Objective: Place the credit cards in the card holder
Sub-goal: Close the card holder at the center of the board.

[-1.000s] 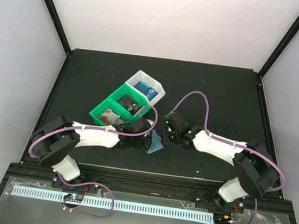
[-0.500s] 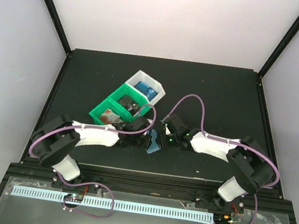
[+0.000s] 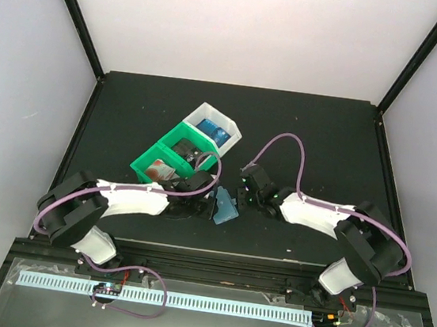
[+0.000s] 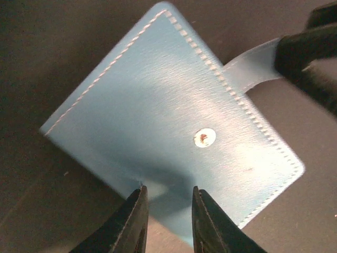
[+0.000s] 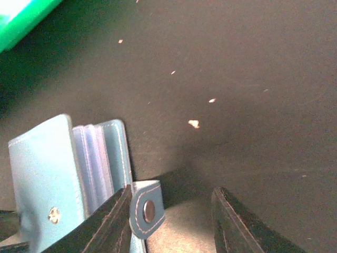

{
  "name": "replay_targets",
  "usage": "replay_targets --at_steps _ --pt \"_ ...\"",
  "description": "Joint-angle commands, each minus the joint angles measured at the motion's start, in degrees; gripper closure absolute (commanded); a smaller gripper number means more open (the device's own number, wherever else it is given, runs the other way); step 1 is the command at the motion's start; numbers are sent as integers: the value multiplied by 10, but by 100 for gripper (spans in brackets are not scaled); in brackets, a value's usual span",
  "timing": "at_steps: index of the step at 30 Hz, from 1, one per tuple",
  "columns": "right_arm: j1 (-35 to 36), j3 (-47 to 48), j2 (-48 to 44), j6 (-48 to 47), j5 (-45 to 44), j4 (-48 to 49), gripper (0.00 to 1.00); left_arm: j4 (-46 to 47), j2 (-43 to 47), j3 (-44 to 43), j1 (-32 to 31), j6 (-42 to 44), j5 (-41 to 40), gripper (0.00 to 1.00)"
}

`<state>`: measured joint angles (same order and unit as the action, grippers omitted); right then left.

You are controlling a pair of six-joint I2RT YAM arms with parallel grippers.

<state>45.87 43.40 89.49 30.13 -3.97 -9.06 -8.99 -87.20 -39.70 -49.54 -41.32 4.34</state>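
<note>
The teal-blue card holder [image 3: 227, 211] lies on the black table between both arms, folded over, with its snap [image 4: 204, 138] facing up. My left gripper [image 4: 167, 196] hovers at the holder's near edge with its jaws a narrow gap apart and nothing clamped between them. My right gripper [image 5: 171, 199] is open, and the holder's snap tab [image 5: 146, 212] rests against its left finger [image 5: 108, 224]. The holder's clear pockets [image 5: 93, 158] show edge-on. Credit cards sit in the bins: red-and-white ones [image 3: 156, 173], black ones [image 3: 192, 157] and blue ones [image 3: 213, 132].
Two joined green bins [image 3: 175, 137] and a white bin [image 3: 231, 125] stand just behind the left gripper. A corner of a green bin [image 5: 21, 16] is close to the right gripper. Small pale crumbs [image 5: 194, 124] dot the table.
The left jaws have parted slightly at the holder's edge. The right gripper came in toward the tab, widened, then narrowed somewhat. The holder has barely moved.
</note>
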Motion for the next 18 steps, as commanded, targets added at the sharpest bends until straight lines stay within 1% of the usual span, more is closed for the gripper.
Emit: replay_targets --at_steps 1,4,6,9,14,16,18 --pt "-2 14 -28 25 -69 -3 57 -51 39 14 5 -36 -43 72" --pt "-2 20 -34 22 -63 -13 58 -58 65 29 7 -64 -75 64" --pt "-2 31 -27 20 -61 -30 62 -53 76 39 8 -78 -85 59" --pt "-2 45 -15 16 -53 -50 72 -43 73 45 12 -91 -82 58" --pt "-2 60 -7 6 -42 -81 80 -15 66 48 14 -103 -72 57" --pt "-2 64 -7 -2 -26 -90 80 -11 62 47 14 -105 -70 56" --pt "-2 69 -9 -14 1 -94 71 -7 56 45 14 -105 -65 54"
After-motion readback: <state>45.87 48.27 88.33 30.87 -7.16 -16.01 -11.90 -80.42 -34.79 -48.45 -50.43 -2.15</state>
